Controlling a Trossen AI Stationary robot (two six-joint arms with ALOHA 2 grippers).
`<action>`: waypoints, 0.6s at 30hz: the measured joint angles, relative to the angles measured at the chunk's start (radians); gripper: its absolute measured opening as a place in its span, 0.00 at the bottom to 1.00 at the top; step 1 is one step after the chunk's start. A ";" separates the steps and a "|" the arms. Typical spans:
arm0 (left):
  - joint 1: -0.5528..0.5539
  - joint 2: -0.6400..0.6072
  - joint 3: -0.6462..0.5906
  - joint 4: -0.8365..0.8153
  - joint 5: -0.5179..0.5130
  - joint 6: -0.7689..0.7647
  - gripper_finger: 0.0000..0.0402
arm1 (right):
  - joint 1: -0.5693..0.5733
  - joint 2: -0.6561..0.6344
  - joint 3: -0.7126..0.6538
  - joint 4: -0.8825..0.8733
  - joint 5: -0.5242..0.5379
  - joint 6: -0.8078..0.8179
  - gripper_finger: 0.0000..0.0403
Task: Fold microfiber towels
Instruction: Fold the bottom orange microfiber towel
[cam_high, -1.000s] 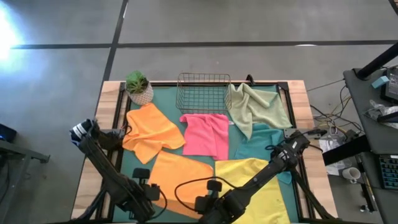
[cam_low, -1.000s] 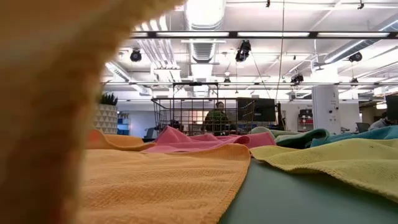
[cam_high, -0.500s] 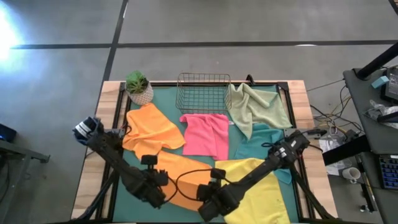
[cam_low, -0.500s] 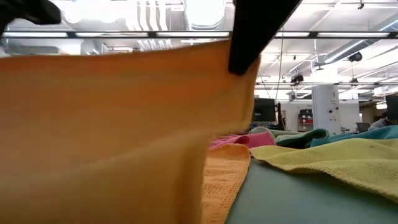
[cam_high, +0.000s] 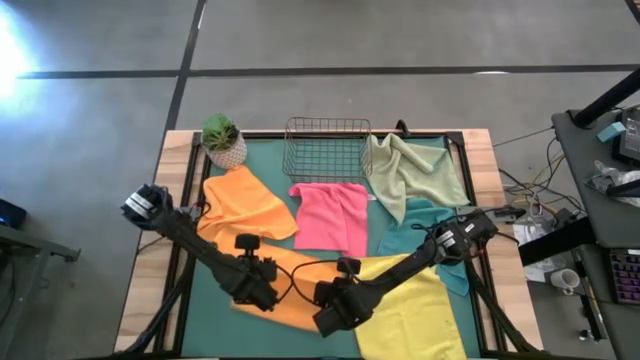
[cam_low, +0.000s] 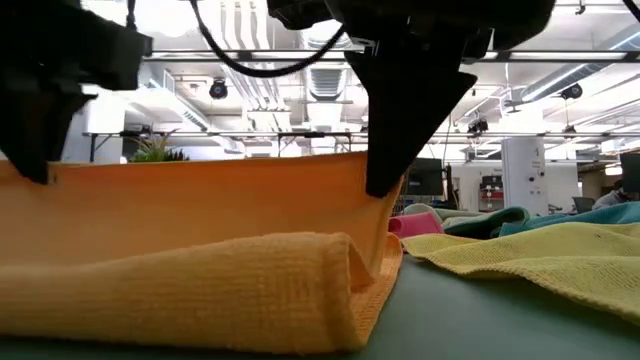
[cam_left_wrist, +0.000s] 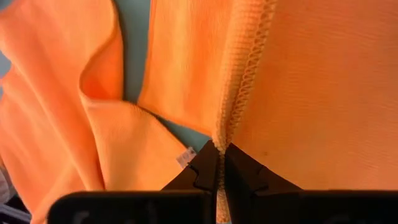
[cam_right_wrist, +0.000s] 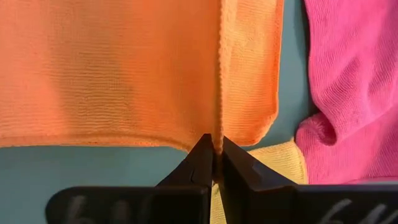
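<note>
- The left end effector (cam_high: 268, 291) was over the near part of the tabletop (cam_high: 178, 150), its fingers pinched together on one corner of the near orange towel (cam_high: 295, 268).
- The right end effector (cam_high: 330, 300) was just beside it, toward the yellow towel (cam_high: 420, 305), and was clamped on the neighbouring corner of that same orange towel.
- In the left wrist view, the dark fingers (cam_left_wrist: 205, 171) met on the stitched hem of the orange cloth.
- In the right wrist view, the fingers (cam_right_wrist: 202, 158) gripped the orange edge, with the pink towel (cam_right_wrist: 348, 93) to one side.
- In the low view, the held edge stretched level between the two end effectors, raised above a rolled fold of the same towel (cam_low: 250, 290) lying on the green mat (cam_low: 500, 320).
- The second orange towel (cam_high: 240, 210) lay rumpled on the left side of the mat, near the potted plant (cam_high: 222, 140).
- The pink towel (cam_high: 332, 215) sat mid-mat, just in front of the wire basket (cam_high: 327, 148).
- The pale sage green towel (cam_high: 415, 170) lay beside the basket, on its right, with the teal towel (cam_high: 425, 225) just nearer than it and partly under the right arm.
</note>
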 joint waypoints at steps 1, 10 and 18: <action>0.008 0.000 -0.002 0.011 0.000 0.011 0.00 | -0.001 0.000 0.000 0.001 -0.010 0.000 0.02; 0.068 -0.001 -0.033 0.071 -0.001 0.114 0.00 | -0.013 -0.006 0.011 -0.010 -0.041 0.020 0.02; 0.126 -0.001 -0.040 0.087 -0.003 0.176 0.00 | -0.056 -0.006 0.010 -0.027 -0.044 0.012 0.02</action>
